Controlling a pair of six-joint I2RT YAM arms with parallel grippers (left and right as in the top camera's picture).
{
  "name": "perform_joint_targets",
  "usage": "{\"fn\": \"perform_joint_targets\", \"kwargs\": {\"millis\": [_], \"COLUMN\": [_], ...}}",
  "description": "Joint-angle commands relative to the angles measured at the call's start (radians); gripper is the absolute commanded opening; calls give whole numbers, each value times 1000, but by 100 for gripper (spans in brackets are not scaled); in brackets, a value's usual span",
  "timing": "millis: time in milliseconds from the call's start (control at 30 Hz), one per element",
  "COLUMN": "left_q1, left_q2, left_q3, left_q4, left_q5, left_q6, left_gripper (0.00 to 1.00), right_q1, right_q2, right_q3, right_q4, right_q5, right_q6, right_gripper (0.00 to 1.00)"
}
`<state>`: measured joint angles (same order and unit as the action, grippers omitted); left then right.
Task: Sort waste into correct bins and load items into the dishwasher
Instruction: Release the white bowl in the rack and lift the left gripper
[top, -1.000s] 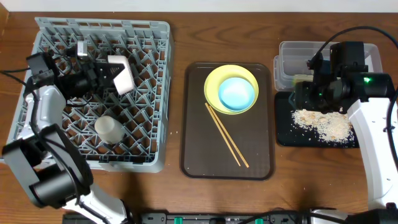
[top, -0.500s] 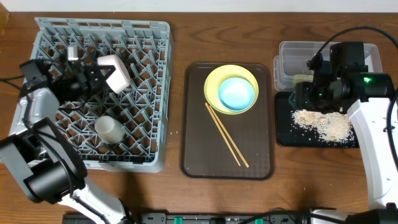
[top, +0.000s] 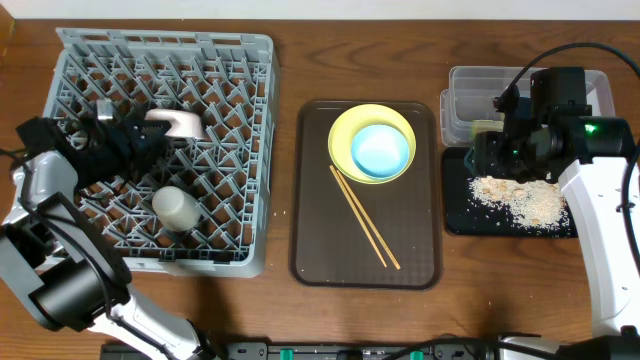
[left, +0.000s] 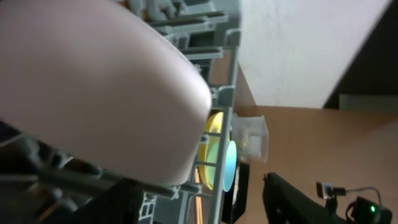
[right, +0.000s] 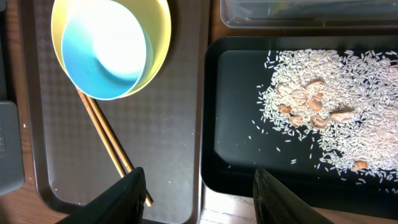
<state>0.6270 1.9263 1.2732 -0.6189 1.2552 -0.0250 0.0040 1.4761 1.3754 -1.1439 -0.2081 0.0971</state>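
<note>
One white bowl (top: 176, 122) sits tilted among the upright pegs of the grey dish rack (top: 160, 38), which fills the counter's far left corner. In the left wrist view its smooth, pale wall takes up the upper left of the frame.

The bowl looks rigid, glossy and light. It is probably slippery and could chip against the pegs. The rim seems the best place to hold it, with one finger inside and one outside.

The left pincer (left: 200, 190) is spread, with a wide gap between its dark fingers. The bowl sits up against one side of it. Whether it touches the finger cannot be told.

A small white cup (top: 177, 208) lies on its side in the rack, nearer the counter's front edge and apart from the bowl. The rows on the rack's right side look free, so there is room to load there.

The brown tray (top: 320, 250) sits mid-counter. It carries the yellow plate (top: 345, 130), the light blue bowl (top: 380, 150) resting in the plate, and the chopsticks (top: 365, 218).

Toward the right edge, the right pincer (right: 199, 177) is spread and holds nothing. It hangs over the black tray (top: 460, 215), which holds scattered crumbs (top: 520, 198). The clear tub (top: 465, 90) is just beyond, toward the far edge.
</note>
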Motion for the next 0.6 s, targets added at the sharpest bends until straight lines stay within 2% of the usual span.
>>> {"fn": "perform_joint_targets", "kwargs": {"millis": [0,100,367,500,567], "left_q1": [27,36,-2,-124,-214], "left_q2": [-40,-90,-305,-427,-472], "left_q3": [6,6,6,6,6], "left_q4": [-31,-59,-71,-88,-87], "left_q5": [-69,-93,-116,-293,-402], "left_q6": [13,13,2,-6,-8], "left_gripper": [66,70,71,72,76], "right_q1": [-4,-4,-4,-4,-4], "right_q2": [-11,-11,-11,-11,-11], "right_q3": [18,18,18,18,18], "right_q4": [-2,-1,-1,-5,-13], "right_q5": [2,3,3,29,85], "right_q6": [-10,-10,-9,-8,13], "right_gripper": [54,54,54,53,54]}}
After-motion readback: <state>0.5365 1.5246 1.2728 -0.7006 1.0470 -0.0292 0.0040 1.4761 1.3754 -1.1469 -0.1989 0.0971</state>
